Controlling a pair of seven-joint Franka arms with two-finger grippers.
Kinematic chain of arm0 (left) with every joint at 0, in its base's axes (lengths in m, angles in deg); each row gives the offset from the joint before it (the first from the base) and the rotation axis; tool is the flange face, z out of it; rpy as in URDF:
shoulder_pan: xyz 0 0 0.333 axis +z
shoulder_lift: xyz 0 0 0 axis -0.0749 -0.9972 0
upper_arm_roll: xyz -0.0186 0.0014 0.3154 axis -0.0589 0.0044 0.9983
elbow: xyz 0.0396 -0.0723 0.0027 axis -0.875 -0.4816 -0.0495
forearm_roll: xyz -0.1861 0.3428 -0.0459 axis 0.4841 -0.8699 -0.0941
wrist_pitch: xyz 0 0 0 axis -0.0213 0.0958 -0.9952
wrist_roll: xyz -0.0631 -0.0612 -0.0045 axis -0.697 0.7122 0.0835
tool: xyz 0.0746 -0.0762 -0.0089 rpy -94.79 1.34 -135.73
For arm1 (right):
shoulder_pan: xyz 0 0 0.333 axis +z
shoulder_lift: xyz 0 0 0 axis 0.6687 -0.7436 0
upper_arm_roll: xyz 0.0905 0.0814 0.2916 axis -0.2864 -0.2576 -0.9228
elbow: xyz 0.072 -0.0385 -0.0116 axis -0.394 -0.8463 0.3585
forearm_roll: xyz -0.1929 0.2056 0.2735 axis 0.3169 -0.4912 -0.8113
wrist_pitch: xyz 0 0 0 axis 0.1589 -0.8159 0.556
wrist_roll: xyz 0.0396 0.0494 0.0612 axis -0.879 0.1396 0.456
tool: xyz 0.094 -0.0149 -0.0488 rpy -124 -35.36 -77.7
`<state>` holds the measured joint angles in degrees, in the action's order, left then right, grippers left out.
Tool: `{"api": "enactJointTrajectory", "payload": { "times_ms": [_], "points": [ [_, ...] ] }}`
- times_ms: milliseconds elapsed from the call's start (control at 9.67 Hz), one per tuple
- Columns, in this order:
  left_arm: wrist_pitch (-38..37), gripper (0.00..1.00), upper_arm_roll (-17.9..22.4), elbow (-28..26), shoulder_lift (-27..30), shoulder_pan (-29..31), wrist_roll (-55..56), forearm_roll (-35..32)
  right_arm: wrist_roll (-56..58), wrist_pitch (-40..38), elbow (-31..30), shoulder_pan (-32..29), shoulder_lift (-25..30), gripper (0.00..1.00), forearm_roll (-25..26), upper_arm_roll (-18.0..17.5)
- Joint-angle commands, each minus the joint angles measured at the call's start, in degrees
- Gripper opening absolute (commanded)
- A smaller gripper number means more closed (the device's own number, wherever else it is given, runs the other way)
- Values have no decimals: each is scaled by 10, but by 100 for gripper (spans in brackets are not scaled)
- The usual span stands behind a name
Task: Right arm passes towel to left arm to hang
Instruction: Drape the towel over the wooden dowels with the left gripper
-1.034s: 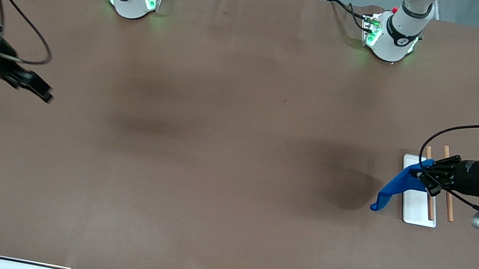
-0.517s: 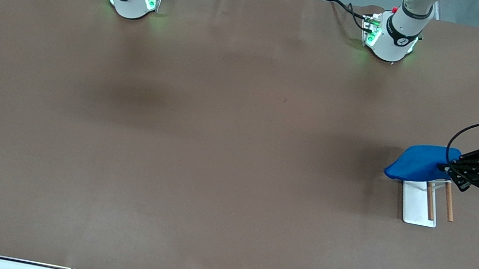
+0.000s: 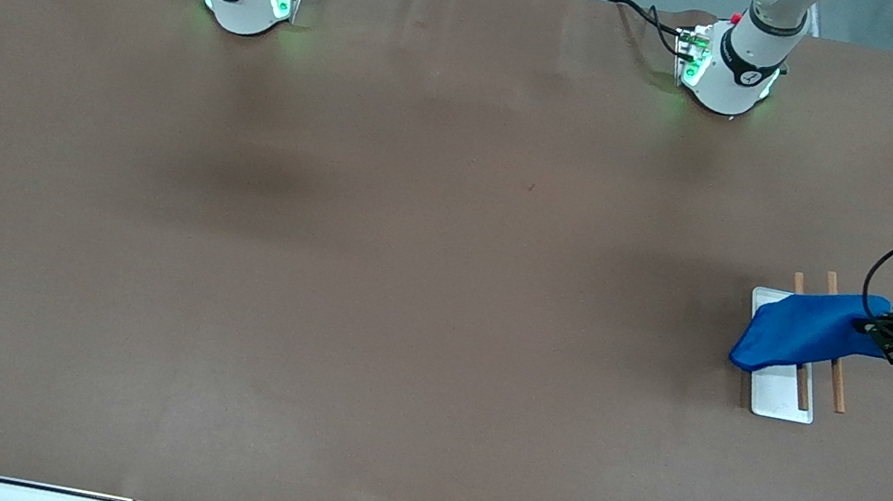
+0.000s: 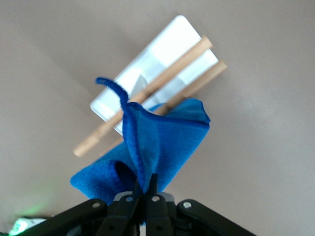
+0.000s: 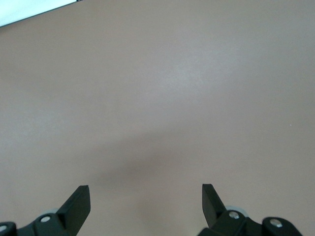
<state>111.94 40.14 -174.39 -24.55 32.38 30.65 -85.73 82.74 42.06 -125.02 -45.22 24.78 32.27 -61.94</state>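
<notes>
The towel (image 3: 804,332) hung pinched in the left gripper (image 3: 874,328) over the rack (image 3: 787,404); right gripper (image 5: 145,199) gaped wide.

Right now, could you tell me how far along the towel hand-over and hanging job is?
The pass looks done: the left gripper is shut on the towel, and the right gripper hangs open and empty over bare table at its own end. In hand: the towel is draped across the two wooden bars of the rack above its white base. Left: let go of the towel.
</notes>
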Motion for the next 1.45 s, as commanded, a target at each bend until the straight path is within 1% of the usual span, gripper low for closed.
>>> {"api": "enactJointTrajectory", "payload": {
  "times_ms": [0,517,724,828,931,1138,1241,1345],
  "points": [
    [9,1,-2,9,-23,15,-51,-28,14,-20,9,8,-2,100,34,-4],
    [9,2,-2,9,-49,59,-128,-31,13,-19,8,11,-4,100,39,-5],
    [-5,2,-3,2,-42,68,-142,-24,12,-19,6,14,-4,100,39,-5],
    [-5,3,-3,6,-48,72,-148,-28,11,-18,6,14,-4,100,39,-5],
    [7,6,-3,8,-60,80,-165,-29,11,-18,6,14,-4,100,39,-5],
    [30,20,-2,9,-68,81,-180,-33,10,-18,5,14,-4,100,39,-5],
    [31,23,-2,9,-70,81,-198,-51,10,-17,5,14,-4,100,39,-5],
    [31,30,-2,15,-74,82,-206,-69,10,-17,5,13,-4,100,38,-5]
  ]
}}
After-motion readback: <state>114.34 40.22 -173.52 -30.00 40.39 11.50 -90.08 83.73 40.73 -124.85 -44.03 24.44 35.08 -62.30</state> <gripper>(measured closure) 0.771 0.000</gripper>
